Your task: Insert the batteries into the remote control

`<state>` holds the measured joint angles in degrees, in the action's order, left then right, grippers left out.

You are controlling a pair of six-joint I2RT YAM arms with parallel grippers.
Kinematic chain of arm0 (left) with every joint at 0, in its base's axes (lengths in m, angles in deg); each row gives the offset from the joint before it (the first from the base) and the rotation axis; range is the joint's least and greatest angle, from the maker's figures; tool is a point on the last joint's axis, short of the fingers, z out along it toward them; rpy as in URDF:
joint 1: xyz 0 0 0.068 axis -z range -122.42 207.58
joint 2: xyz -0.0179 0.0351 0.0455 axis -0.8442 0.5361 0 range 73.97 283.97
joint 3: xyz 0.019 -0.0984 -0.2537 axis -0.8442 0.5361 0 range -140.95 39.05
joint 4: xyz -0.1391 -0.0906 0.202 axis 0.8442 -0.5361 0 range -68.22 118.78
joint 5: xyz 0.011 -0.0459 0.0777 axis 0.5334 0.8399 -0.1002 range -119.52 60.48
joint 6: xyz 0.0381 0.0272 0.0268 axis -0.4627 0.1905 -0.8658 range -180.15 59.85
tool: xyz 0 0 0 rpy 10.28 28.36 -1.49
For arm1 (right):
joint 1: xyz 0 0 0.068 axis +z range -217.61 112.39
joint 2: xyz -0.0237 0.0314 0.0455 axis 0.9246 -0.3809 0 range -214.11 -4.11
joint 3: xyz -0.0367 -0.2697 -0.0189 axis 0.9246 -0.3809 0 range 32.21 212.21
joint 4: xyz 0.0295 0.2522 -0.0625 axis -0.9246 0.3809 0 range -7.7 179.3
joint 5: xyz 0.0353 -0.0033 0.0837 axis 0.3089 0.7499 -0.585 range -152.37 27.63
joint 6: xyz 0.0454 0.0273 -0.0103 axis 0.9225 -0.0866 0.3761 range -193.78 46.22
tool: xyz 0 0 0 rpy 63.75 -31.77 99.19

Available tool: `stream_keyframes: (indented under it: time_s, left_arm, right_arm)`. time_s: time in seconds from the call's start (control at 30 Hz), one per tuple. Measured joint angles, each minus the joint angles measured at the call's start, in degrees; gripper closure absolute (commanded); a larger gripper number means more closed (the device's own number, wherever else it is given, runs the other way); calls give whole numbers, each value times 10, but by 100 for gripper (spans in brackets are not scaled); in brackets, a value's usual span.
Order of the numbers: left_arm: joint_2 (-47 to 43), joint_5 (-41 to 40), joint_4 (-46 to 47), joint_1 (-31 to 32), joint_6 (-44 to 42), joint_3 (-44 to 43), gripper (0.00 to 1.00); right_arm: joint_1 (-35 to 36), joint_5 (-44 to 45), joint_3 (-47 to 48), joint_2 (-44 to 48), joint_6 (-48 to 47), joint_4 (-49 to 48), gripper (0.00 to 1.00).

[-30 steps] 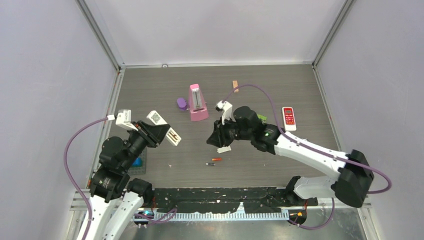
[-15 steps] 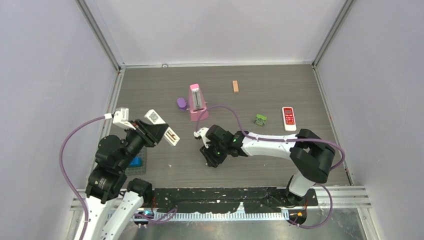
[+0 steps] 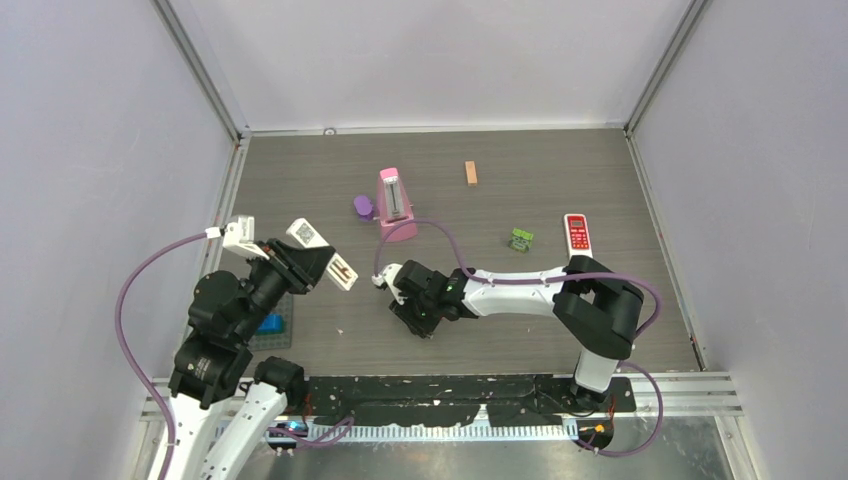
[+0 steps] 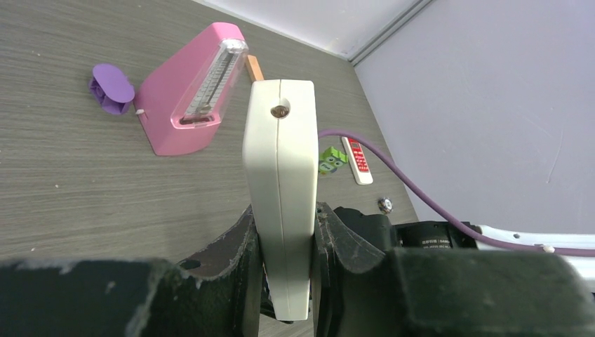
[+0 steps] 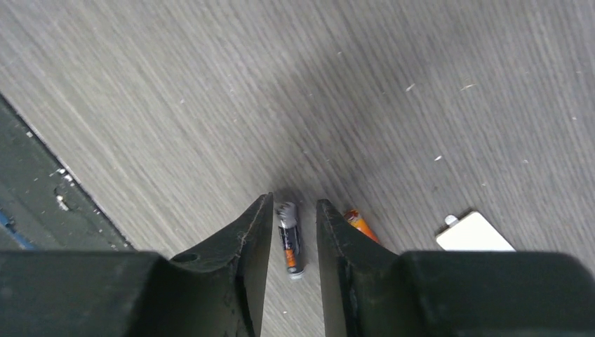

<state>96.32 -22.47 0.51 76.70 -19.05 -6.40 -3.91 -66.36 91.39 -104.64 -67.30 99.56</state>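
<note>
My left gripper is shut on the white remote control and holds it up off the table at the left. In the left wrist view the remote control stands edge-on between both fingers. My right gripper is low over the table in the middle and hides the batteries from above. In the right wrist view the right gripper is open astride a dark battery lying on the table, with a gap on each side. An orange battery lies just outside the right finger.
A small white cover lies right of the batteries. Further back are a pink metronome, a purple piece, a wooden block, a green toy and a red-and-white remote. A blue object sits under the left arm.
My right arm has moved almost straight down until its fingers straddle the dark battery. The left arm with the remote has barely moved.
</note>
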Motion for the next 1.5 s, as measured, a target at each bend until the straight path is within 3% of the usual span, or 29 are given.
stream_keyframes:
  time_s: [0.07,0.3,0.5,0.73,0.97,1.2,1.33,1.5]
  left_arm:
    - [0,0,0,0,0,-3,100]
    - [0,-1,-1,0,-2,-4,100]
    - [0,-5,-4,0,-9,-4,100]
    - [0,-6,-4,0,-9,-4,100]
    - [0,-6,-8,0,-9,-4,100]
    - [-1,-6,-8,0,-7,-4,100]
    - [-8,2,4,0,3,4,100]
    - [-18,45,82,0,42,63,100]
  right_arm:
    - [1,13,2,-3,-4,1,69]
    - [4,40,4,-5,-14,9,57]
    - [5,42,4,-4,-17,10,58]
    - [9,47,4,-3,-7,19,67]
    - [13,55,4,-2,5,29,88]
    - [14,67,3,13,21,44,94]
    - [15,88,2,73,34,46,95]
    - [14,134,14,215,54,43,95]
